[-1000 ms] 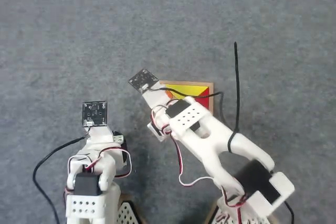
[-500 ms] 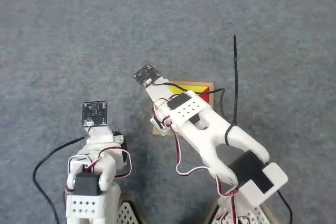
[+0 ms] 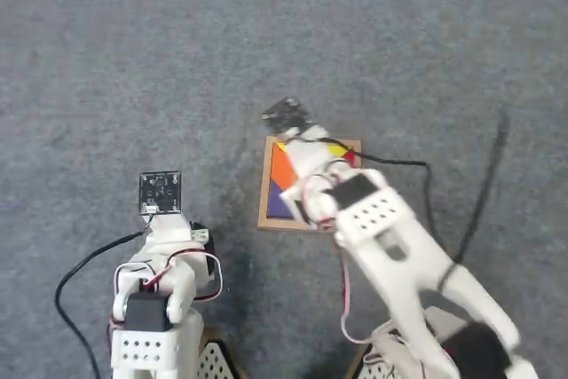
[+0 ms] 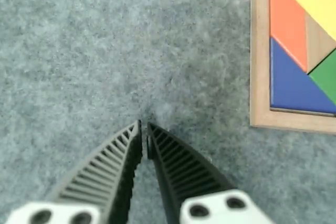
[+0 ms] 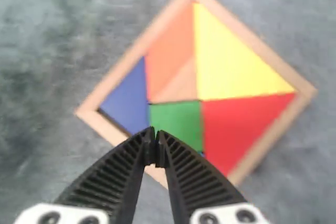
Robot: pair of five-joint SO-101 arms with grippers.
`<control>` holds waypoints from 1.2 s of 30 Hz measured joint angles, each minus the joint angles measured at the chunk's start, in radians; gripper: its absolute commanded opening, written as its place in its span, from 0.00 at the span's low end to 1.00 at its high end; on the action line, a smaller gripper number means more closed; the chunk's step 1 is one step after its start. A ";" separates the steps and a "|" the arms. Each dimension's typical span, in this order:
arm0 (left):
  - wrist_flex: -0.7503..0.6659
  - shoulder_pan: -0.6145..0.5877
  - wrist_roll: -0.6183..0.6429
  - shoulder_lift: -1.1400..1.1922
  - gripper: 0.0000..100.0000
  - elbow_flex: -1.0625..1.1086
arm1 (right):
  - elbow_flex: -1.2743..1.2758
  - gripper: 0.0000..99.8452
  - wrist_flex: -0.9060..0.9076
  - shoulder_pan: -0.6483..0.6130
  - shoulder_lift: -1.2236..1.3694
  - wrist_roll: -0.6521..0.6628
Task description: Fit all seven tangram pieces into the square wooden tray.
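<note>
The square wooden tray (image 3: 264,188) lies at mid-table, with my right arm (image 3: 368,210) across its right part. In the right wrist view the tray (image 5: 113,77) holds orange (image 5: 170,51), yellow (image 5: 231,61), red (image 5: 241,124), green (image 5: 176,119) and blue (image 5: 126,98) pieces around a tan triangle (image 5: 181,85). My right gripper (image 5: 155,132) is shut and empty, hovering over the green piece near one corner. My left gripper (image 4: 143,125) is shut on nothing, above bare carpet beside the tray (image 4: 259,51).
Grey carpet (image 3: 133,68) covers the table on every side of the tray. My left arm (image 3: 160,255) stands at the near left. A black cable (image 3: 399,164) trails from the right arm.
The right arm has swung from the tray's left side across to its right, uncovering the orange and blue pieces. The left arm has kept still.
</note>
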 measured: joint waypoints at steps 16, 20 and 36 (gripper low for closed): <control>0.000 0.000 0.000 0.000 0.01 0.000 | 0.402 0.02 0.000 0.338 -0.373 0.000; 0.000 0.000 0.000 0.000 0.01 0.000 | 0.485 0.02 0.000 0.416 -0.470 0.072; 0.000 0.000 0.000 0.000 0.01 0.000 | 0.798 0.02 0.000 0.710 -0.962 0.137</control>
